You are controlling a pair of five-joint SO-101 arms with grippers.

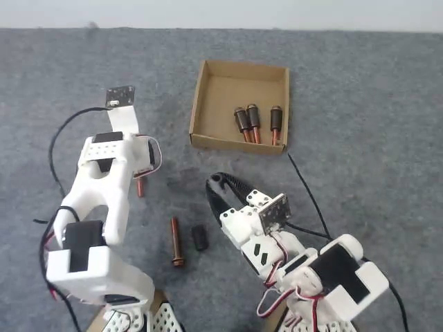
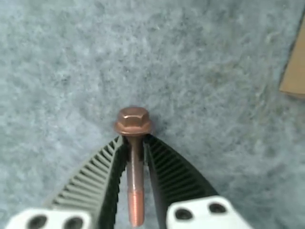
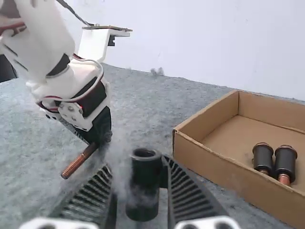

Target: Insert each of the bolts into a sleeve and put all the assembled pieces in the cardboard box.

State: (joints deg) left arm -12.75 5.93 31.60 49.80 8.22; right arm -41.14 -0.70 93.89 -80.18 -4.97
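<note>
My left gripper [image 2: 133, 139] is shut on the shaft of a copper bolt [image 2: 133, 121], just below its hex head, above the grey carpet. From above, that bolt [image 1: 140, 185] pokes out under the left gripper [image 1: 142, 173]. My right gripper [image 3: 138, 166] is shut on a black sleeve [image 3: 144, 183] with its open end facing up. The left arm's bolt [image 3: 78, 162] hangs to the left of the sleeve. The right gripper [image 1: 220, 187] sits below the cardboard box [image 1: 239, 66]. A loose bolt [image 1: 176, 242] and a loose sleeve [image 1: 200, 237] lie between the arms.
The box holds three assembled pieces [image 1: 255, 123] along its near wall. Two of these pieces [image 3: 274, 162] show beyond the box wall [image 3: 214, 162], and a box corner [image 2: 295, 67] shows past the left gripper. A black cable [image 1: 304, 187] runs along the carpet.
</note>
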